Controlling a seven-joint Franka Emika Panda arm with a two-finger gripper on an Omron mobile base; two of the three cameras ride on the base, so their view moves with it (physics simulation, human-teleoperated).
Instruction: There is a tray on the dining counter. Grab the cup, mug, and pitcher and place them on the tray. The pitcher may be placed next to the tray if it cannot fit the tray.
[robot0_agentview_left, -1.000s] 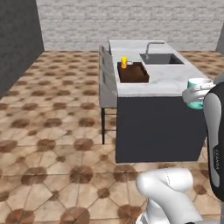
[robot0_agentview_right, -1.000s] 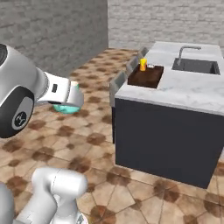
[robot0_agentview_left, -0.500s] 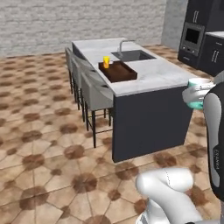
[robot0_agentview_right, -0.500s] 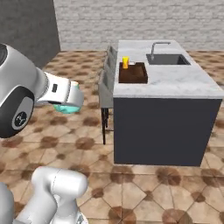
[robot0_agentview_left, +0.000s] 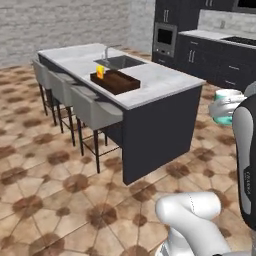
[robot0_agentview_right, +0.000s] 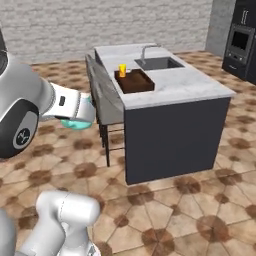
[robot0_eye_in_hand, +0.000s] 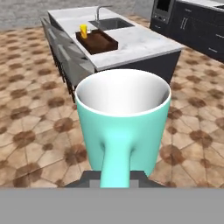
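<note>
Mug (robot0_eye_in_hand: 122, 127): teal outside, whitish inside and at the rim, empty and upright. In the hand view its handle faces the camera and runs down to the bottom edge; it sits high above the tiled floor, well apart from the counter. In the left base view it shows at the right edge (robot0_agentview_left: 223, 104); in the right base view a teal sliver shows under the white arm (robot0_agentview_right: 76, 123).

Tray (robot0_agentview_left: 116, 81): dark brown wood, rectangular, low raised rim, lying flat on the pale counter top, beside the sink.

Cup (robot0_agentview_left: 100, 72): small, bright yellow, upright at the tray's far end, touching or just inside its rim.

Pitcher: too unclear to place.
</note>
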